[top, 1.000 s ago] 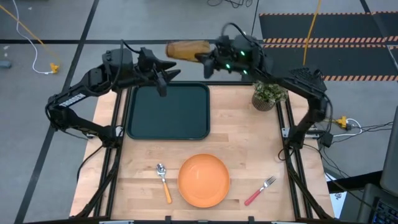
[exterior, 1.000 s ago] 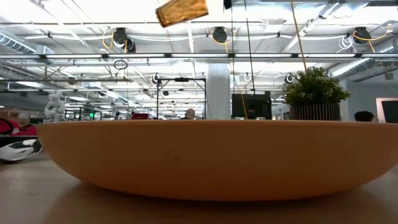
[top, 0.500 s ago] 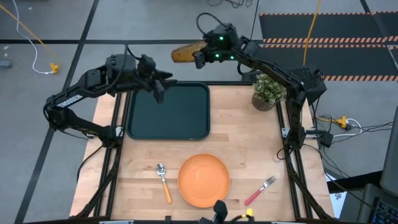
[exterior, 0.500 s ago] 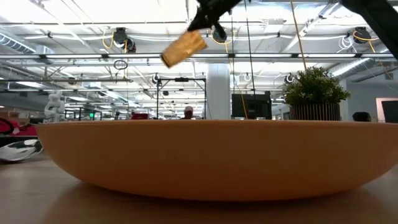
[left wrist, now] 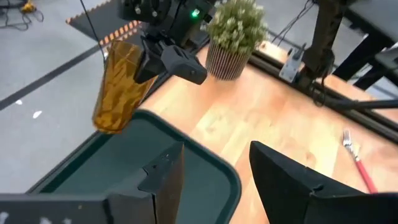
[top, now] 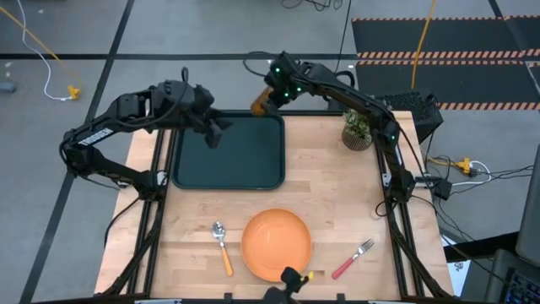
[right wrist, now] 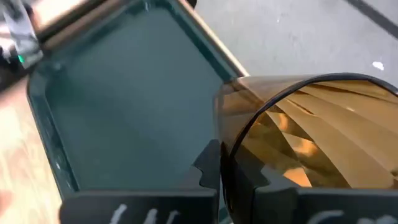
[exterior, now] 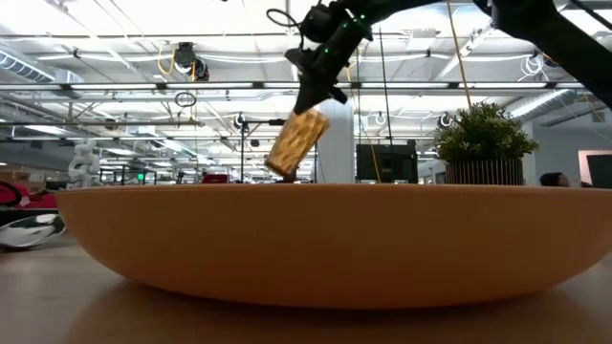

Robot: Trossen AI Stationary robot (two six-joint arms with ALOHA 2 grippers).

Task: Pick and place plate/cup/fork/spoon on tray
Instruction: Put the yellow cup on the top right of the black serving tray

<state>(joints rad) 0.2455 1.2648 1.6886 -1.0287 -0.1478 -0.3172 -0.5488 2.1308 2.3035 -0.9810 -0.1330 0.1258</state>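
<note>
**Amber cup brought down to the tray's far corner**

Held clamped in the right gripper (top: pixel 268 95), the cup (top: pixel 259 105) has been swung down from high beyond the table and now hangs tilted just above the far right corner of the tray (top: pixel 228 173). Release onto the tray is judged close. The left gripper (top: pixel 216 129) waits parted over the tray's far left. Plate (top: pixel 277 245), spoon (top: pixel 221 246) and fork (top: pixel 353 258) remain near the table's front edge.

I see the plate (exterior: pixel 316 244) filling the foreground. Above it my right gripper (exterior: pixel 308 97) holds the tilted cup (exterior: pixel 297 142); a plant (exterior: pixel 486 143) stands behind.
</note>
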